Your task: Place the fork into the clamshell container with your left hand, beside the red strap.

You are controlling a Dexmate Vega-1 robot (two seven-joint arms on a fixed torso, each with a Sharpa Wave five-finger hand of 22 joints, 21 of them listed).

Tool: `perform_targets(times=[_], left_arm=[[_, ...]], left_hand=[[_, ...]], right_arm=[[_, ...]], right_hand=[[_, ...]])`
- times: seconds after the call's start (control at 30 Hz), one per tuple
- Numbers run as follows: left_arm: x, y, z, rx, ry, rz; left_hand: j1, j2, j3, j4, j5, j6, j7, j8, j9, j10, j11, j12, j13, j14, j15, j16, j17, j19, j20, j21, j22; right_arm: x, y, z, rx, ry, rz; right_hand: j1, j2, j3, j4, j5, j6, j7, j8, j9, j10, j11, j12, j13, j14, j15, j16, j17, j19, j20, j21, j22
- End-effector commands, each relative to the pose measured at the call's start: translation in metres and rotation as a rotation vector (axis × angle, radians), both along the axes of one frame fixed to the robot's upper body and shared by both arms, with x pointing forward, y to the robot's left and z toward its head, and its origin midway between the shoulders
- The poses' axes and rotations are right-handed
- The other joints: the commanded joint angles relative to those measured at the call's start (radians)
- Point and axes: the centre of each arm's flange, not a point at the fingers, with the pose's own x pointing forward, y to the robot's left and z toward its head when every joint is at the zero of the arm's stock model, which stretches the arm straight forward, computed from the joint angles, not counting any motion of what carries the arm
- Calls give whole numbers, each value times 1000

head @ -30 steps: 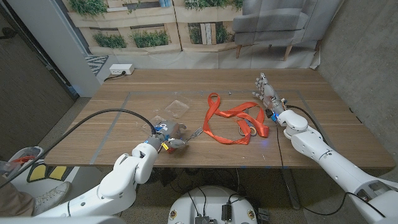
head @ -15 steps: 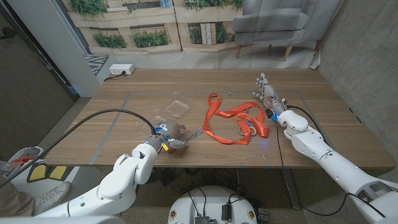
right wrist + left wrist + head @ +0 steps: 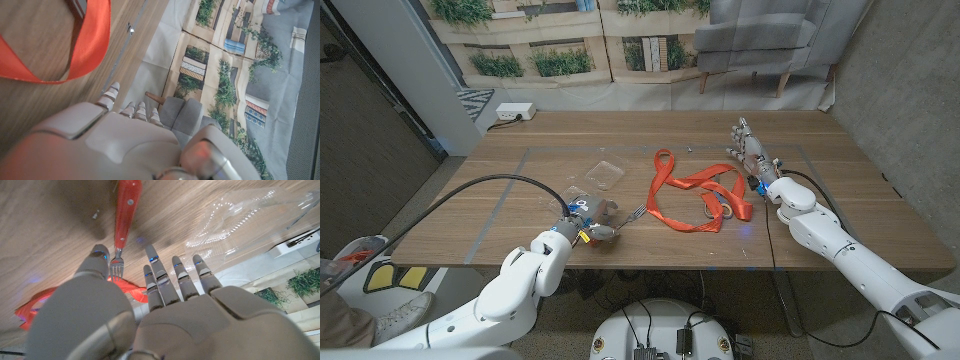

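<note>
Worktop [image 3: 520, 200] in the head view carries the clear clamshell container [image 3: 605, 174] near its middle, with the red strap [image 3: 698, 198] looped on the wood to its right. The fork [image 3: 630, 216] lies between them, nearer the robot, red handle away from the strap. The left hand [image 3: 588, 222] sits just beside its tines; the right hand [image 3: 748, 150] stands upright, fingers apart, holding nothing.

Left wrist view: the left hand [image 3: 150, 315] has its fingers [image 3: 152, 270] spread, empty, the fork [image 3: 122, 225] just beyond them, the container [image 3: 245, 220] near.

Right wrist view: the right hand [image 3: 115, 140] holds nothing, the strap [image 3: 75, 45] apart from it.
</note>
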Motion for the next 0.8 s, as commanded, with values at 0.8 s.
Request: perform_targets(times=[0.8], left_arm=[[0,0,-4,14,3,0]], left_hand=[[24,1,6,-2,3,12,0,1,2,6,-9,-6,8,-5,-58,-3,2,-3,-4,0,2]], right_arm=[[-3,1,0,-2,-4,5]], right_hand=[[-1,7,-6,3,-5,2,-1,1,2,1,-2,-4,3,-9,-5,1,2,2,0,-1,6]])
